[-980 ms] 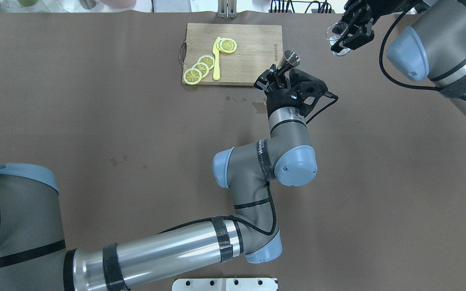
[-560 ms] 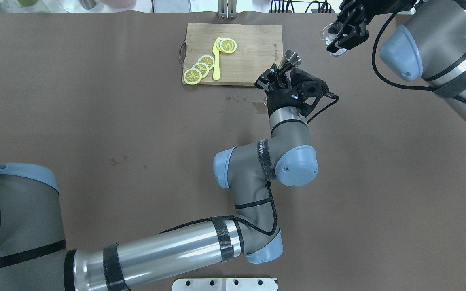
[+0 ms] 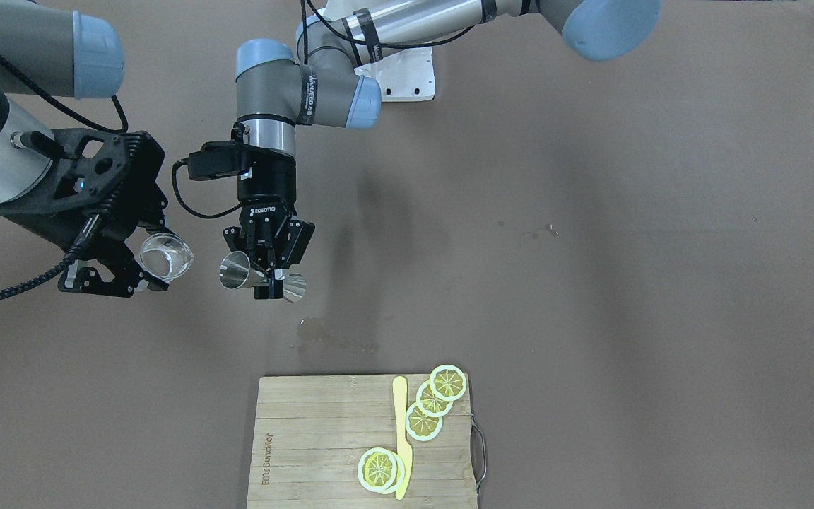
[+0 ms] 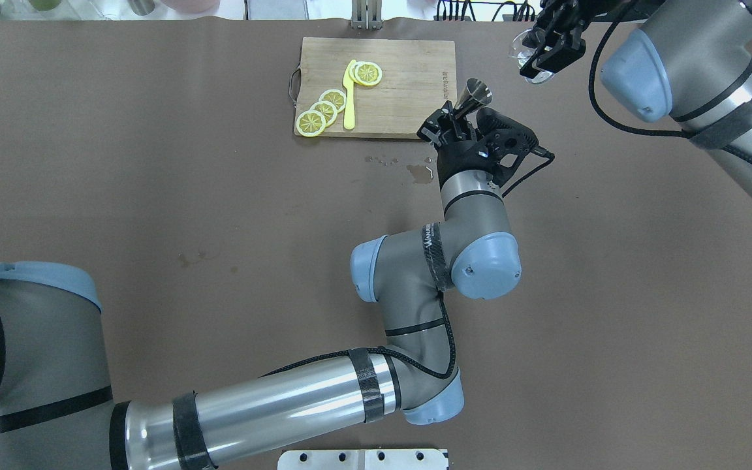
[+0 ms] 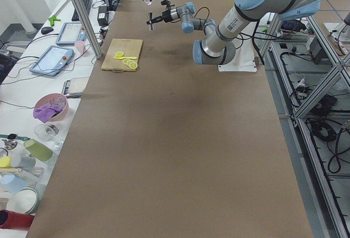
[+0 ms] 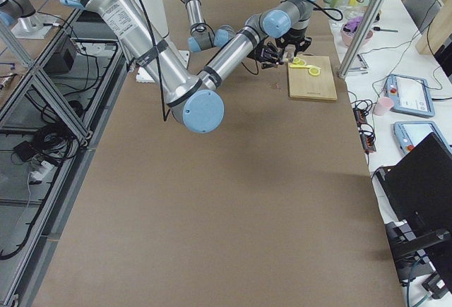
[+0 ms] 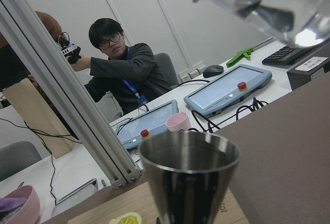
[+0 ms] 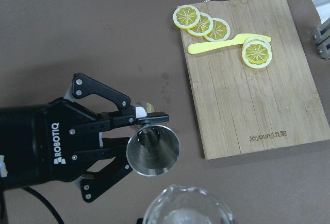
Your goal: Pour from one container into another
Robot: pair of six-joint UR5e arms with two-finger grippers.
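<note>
The steel jigger [image 3: 237, 271] is held at its waist by my left gripper [image 3: 269, 286], which is shut on it. It hangs above the table, tipped on its side, with one open cone facing the glass. In the overhead view the jigger [image 4: 474, 93] sticks out past the left gripper [image 4: 455, 119] by the board's corner. The clear glass tumbler [image 3: 164, 256] sits in my right gripper [image 3: 147, 263], shut on it, a short gap from the jigger. The right wrist view shows the jigger's mouth [image 8: 153, 149] just above the glass rim [image 8: 188, 208]. The glass [image 7: 268, 2] is at the left wrist view's top.
A wooden cutting board [image 4: 408, 72] with lemon slices [image 4: 324, 108] and a yellow knife [image 4: 348, 98] lies close to the jigger. Wet spots [image 4: 420, 171] mark the brown table near the board. Operators and tablets show beyond the table's far edge in the left wrist view.
The right gripper has carried the glass leftward, closer to the jigger. The left gripper with the jigger has shifted slightly right.
</note>
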